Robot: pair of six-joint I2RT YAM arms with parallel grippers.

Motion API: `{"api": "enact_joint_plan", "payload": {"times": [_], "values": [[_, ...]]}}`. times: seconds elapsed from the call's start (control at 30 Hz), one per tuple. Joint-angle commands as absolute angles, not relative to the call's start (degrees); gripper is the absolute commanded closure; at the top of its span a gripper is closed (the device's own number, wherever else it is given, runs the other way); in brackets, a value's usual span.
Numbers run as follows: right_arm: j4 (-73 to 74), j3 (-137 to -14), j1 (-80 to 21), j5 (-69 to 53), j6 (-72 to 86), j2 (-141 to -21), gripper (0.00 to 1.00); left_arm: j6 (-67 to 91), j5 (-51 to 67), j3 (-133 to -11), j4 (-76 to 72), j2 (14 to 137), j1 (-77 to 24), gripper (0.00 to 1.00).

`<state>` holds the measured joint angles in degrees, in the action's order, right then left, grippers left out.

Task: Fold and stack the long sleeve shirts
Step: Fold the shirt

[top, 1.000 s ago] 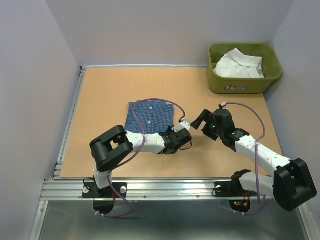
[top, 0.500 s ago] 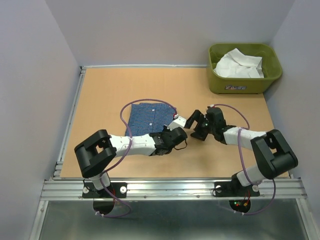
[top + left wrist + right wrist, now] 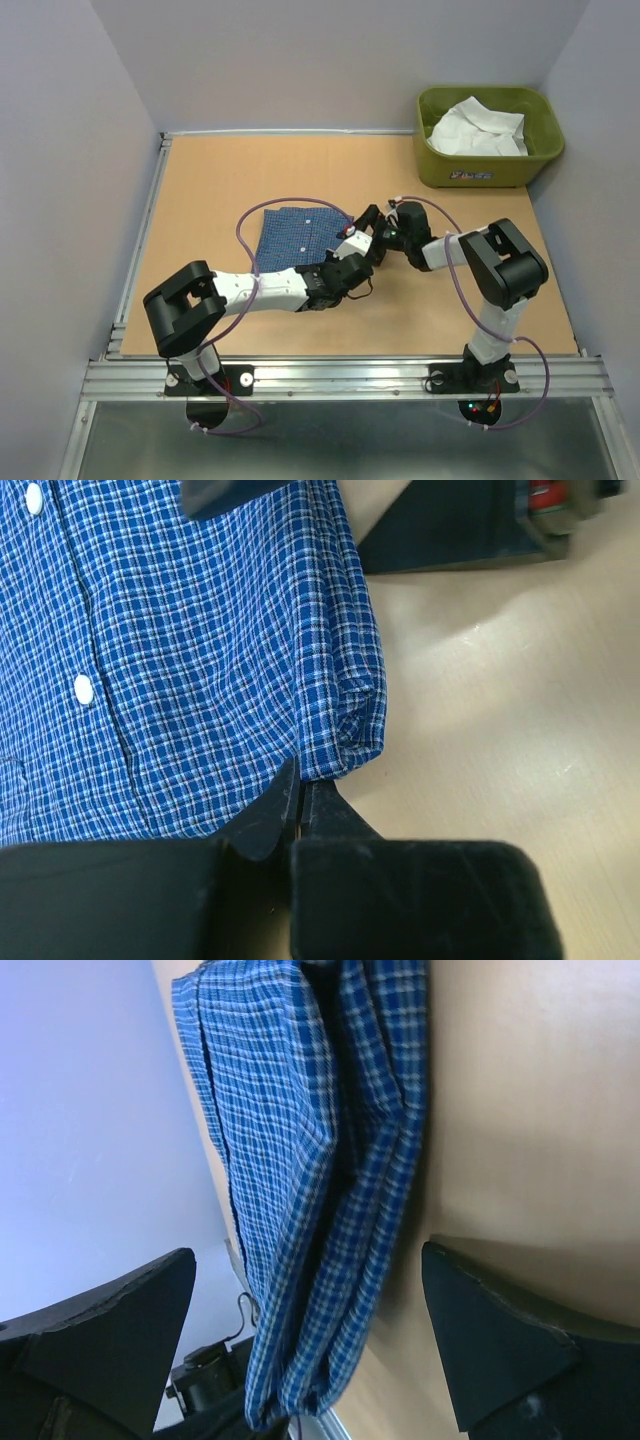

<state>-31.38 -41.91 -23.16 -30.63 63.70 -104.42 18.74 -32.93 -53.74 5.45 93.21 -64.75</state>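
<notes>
The blue checked shirt (image 3: 298,234) lies folded on the table, buttons up; it also shows in the left wrist view (image 3: 180,650). My left gripper (image 3: 348,252) is shut on its near right corner, the jaws pinched on the hem (image 3: 300,780). My right gripper (image 3: 368,225) is open at the shirt's right edge. In the right wrist view the layered fold of the shirt (image 3: 330,1160) lies between the spread fingers (image 3: 500,1340), which do not touch it. The white shirt (image 3: 478,128) lies crumpled in the green tub.
The olive-green tub (image 3: 488,172) stands at the far right corner of the wooden table (image 3: 220,170). Grey walls close in the left, back and right sides. A metal rail runs along the near edge. The two arms lie close together at mid-table.
My right gripper has swung left from mid-table up to the shirt's right edge. My left gripper has stayed pinched on the corner, and the shirt has hardly shifted.
</notes>
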Motion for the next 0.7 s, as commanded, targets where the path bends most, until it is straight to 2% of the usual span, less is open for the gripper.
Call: {"api": "enact_joint_plan", "payload": {"times": [0.0, 0.17, 0.27, 0.37, 0.4, 0.43, 0.47, 0.5, 0.6, 0.63, 0.67], "values": [[-31.11, -44.99, -25.22, -29.71, 63.11, -109.5, 0.02, 19.95, -32.35, -55.46, 4.92, 89.82, -64.69, 1.0], [-31.82, -48.16, -25.58, -30.06, 62.32, -113.81, 0.12, 20.74, -30.15, -56.16, 5.01, 89.82, -64.69, 1.0], [-31.99, -50.0, -25.66, -30.41, 61.18, -115.48, 0.24, 21.09, -29.36, -56.6, 5.1, 90.17, -64.69, 0.99], [-32.17, -51.15, -25.66, -30.67, 60.38, -116.8, 0.44, 21.62, -28.65, -57.22, 5.01, 90.09, -64.69, 0.98], [-32.17, -51.41, -25.66, -30.93, 60.21, -117.07, 0.57, 21.88, -28.65, -57.3, 5.01, 90.09, -64.69, 0.98], [-32.25, -51.59, -25.75, -31.02, 59.94, -117.51, 0.63, 22.06, -28.22, -57.74, 4.92, 90.0, -64.6, 0.98], [-32.26, -51.77, -25.84, -31.37, 59.59, -117.6, 0.76, 22.5, -28.04, -57.92, 5.01, 90.0, -64.69, 0.97], [-32.26, -51.77, -25.93, -31.46, 59.15, -117.77, 0.82, 22.59, -28.12, -58.27, 4.92, 89.91, -64.69, 0.96], [-31.73, -50.98, -25.93, -31.47, 56.0, -116.73, 0.99, 24.07, -30.05, -59.15, 6.5, 88.43, -64.69, 0.9], [-31.21, -50.89, -25.93, -31.38, 54.94, -116.28, 0.99, 24.34, -30.67, -59.24, 7.03, 87.72, -64.6, 0.86], [-30.33, -50.98, -26.01, -31.38, 53.8, -115.93, 1.0, 24.61, -31.2, -59.41, 7.47, 87.02, -64.16, 0.77]]}}
